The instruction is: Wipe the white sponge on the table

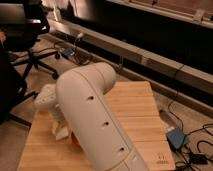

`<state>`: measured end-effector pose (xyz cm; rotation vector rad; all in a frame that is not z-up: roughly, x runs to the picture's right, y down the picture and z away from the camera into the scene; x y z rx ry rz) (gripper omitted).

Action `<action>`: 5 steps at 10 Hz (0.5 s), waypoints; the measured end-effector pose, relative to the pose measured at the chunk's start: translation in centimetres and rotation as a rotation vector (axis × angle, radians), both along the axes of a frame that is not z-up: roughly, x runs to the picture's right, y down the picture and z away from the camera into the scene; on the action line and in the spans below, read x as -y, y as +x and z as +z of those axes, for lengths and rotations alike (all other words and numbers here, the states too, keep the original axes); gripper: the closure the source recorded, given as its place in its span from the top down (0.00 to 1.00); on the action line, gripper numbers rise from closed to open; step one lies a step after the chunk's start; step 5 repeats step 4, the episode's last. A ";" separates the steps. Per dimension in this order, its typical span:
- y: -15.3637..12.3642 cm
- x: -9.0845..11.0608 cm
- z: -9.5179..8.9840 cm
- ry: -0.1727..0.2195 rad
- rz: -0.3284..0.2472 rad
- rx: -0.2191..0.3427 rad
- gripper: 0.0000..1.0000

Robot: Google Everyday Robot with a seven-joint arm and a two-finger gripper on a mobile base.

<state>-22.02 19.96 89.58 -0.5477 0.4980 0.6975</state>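
- The white sponge lies on the table, near its left side, under the gripper.
- The gripper is mostly hidden by the arm.
- Best to press flat and sweep evenly.

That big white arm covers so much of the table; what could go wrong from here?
1. The arm hides most of the left half of the table, so the sponge could get hidden and a slip might go unnoticed.
2. The gripper works low near the table's left side; a wide stroke could run off that edge.
3. A blue box and cables lie on the floor close by, which the base could snag.
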 end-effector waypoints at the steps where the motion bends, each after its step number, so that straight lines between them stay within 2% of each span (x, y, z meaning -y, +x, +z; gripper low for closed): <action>1: -0.8 0.5 0.4 0.007 0.011 0.000 0.22; 3: -2.8 1.2 0.8 0.016 0.029 0.012 0.22; 5: -3.1 1.3 0.8 0.018 0.031 0.015 0.22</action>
